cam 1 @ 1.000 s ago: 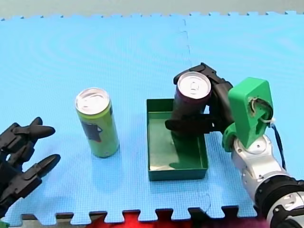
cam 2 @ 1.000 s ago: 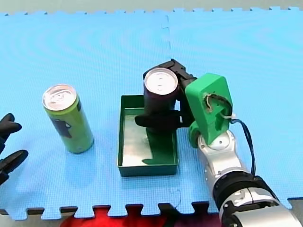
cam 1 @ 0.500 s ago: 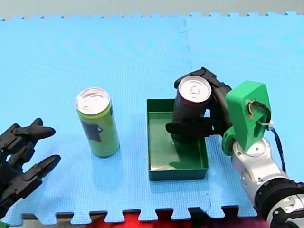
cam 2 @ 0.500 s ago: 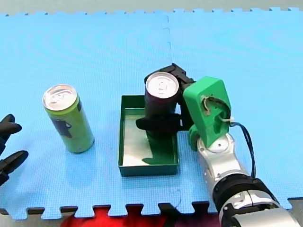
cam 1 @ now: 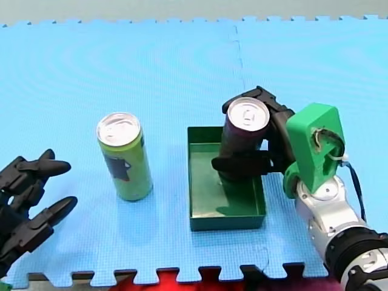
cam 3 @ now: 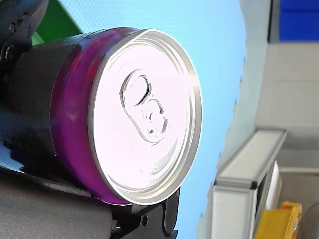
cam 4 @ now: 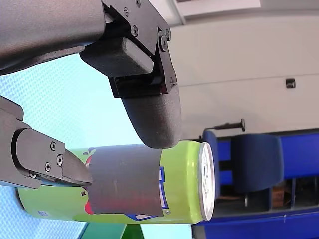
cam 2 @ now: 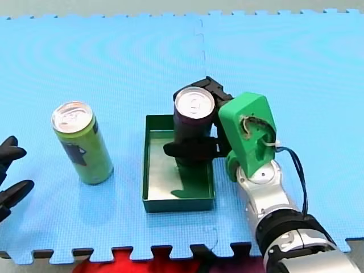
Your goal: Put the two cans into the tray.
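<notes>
Gripping the purple can (cam 1: 242,136) around its body, the right hand (cam 1: 276,142) has its fingers (cam 1: 239,162) clamped on it, one across the front and the others wrapped behind, and holds it upright over the right part of the tray (cam 1: 190,176). Whether the can's base already rests on the tray floor cannot be told, and that is the first risk: letting go while it hangs above the floor could make it drop, bounce and tip against the low wall. The can also sits close to the tray's right wall, so a slight drift to that side might set its base on the rim and leave it leaning. Fingers dragging on the can as they part could pull it over, or shift the light tray across the mat (cam 1: 121,60). The green can (cam 1: 126,160) stands upright on the mat to the left of the tray, apart from it, not yet placed. The left hand (cam 1: 27,200), holding nothing, is well to the left of the tray, beyond the green can. A clumsy reach could knock that tall, narrow can over before it is grasped.
</notes>
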